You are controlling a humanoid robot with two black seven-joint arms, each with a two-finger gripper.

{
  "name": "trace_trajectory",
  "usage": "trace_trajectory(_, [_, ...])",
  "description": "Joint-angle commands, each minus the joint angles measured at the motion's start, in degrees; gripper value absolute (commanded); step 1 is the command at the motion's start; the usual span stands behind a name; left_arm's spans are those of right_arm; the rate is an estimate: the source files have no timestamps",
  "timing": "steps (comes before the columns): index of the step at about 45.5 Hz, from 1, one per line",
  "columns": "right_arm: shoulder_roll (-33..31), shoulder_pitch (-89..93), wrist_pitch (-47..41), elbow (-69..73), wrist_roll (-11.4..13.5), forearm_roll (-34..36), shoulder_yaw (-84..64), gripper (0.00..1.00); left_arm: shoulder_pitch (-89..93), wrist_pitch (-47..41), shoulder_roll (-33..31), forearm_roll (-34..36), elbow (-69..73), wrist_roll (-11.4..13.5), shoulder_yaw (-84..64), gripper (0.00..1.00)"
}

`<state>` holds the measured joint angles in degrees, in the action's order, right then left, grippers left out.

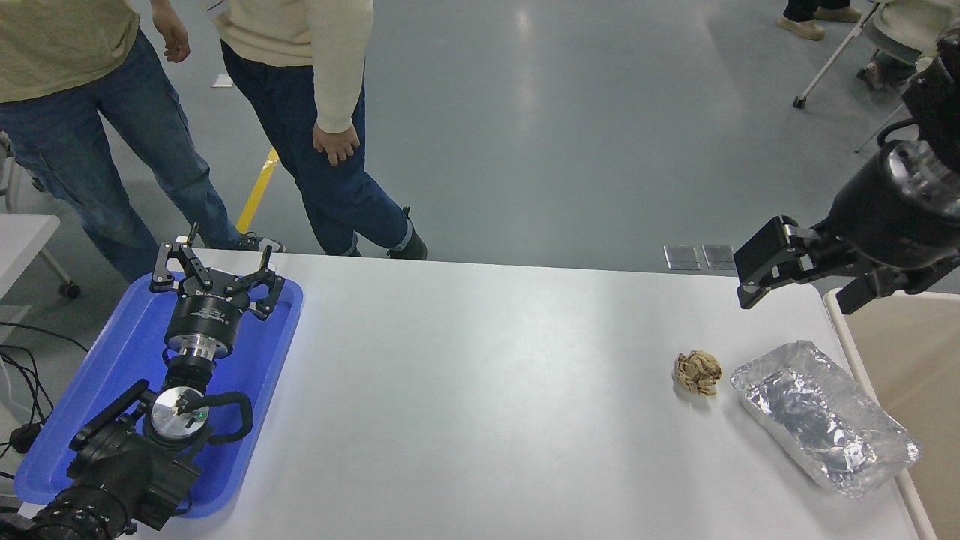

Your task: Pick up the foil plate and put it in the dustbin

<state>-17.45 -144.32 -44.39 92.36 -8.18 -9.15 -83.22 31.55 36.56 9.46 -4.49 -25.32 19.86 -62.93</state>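
Observation:
The foil plate [825, 416], a shiny crinkled silver tray, lies on the white table [487, 375] near its right edge, at a slant. The dustbin [911, 360], beige inside with a pale cream rim, stands right beside the table's right edge, next to the plate. My right gripper [806, 289] hangs in the air above the table's far right corner, up and behind the plate, with its jaws apart and nothing in them. My left gripper [217, 262] is open and parked over the blue tray.
A small crumpled brown paper ball [697, 371] lies just left of the foil plate. A flat blue tray [255, 360] sits at the table's left under the left arm. Two people [315, 112] stand at the far left side.

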Motion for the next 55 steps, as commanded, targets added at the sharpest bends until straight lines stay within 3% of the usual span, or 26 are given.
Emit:
trace_trajectory(1, [-0.21, -0.18, 0.09, -0.07, 0.0, -0.08, -0.02, 1.0, -0.09, 0.0, -0.32, -0.08, 0.01, 0.09, -0.35, 1.0])
trace_trajectory(22, [-4.95, 2.46, 0.36, -1.22, -0.08, -2.63, 0.34, 1.0, -0.09, 0.0, -0.23, 0.0, 0.01, 0.09, -0.17, 1.0])
trace_trajectory(33, [-16.2, 7.02, 1.67, -5.08, -0.08, -17.38, 0.69, 1.0, 0.0, 0.0, -0.23, 0.0, 0.01, 0.09, -0.09, 1.0])
trace_trajectory(45, [-27.1, 22.74, 10.9, -15.62, -0.26, -32.77, 6.39, 1.0, -0.09, 0.0, -0.23, 0.0, 0.01, 0.09, -0.09, 1.0])
trace_trajectory(55, [-28.78, 45.15, 17.05, -27.75, -0.61, -42.0, 22.03, 1.0, 0.0, 0.0, -0.06, 0.0, -0.08, 0.09, -0.09, 1.0])
